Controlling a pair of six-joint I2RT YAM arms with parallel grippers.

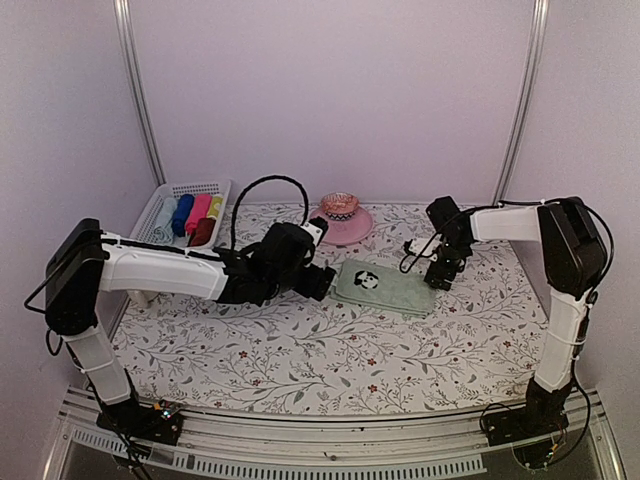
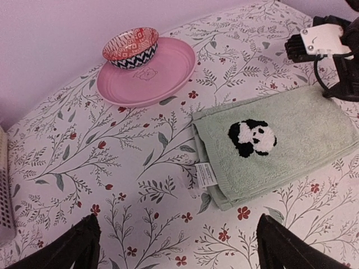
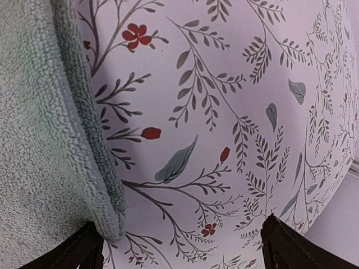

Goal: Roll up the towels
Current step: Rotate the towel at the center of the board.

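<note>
A pale sage green towel (image 1: 392,290) with a black-and-white panda motif lies folded flat on the floral table cover. My left gripper (image 1: 325,283) hovers open at its left end; in the left wrist view the towel (image 2: 305,131) and its white label sit ahead and to the right of the empty gap of that gripper (image 2: 179,242). At the towel's right end is my right gripper (image 1: 440,275), also open. In the right wrist view, the towel's edge (image 3: 39,140) lies against the left finger of the gripper (image 3: 182,246), with bare cover between the jaws. A dark red-brown roll (image 1: 203,232) lies in the basket.
A white basket (image 1: 172,190) at the back left holds several coloured rolls. A pink plate (image 1: 355,232) with a patterned bowl (image 1: 339,205) stands just behind the towel, seen in the left wrist view as plate (image 2: 168,73) and bowl (image 2: 130,46). Pale walls enclose the table.
</note>
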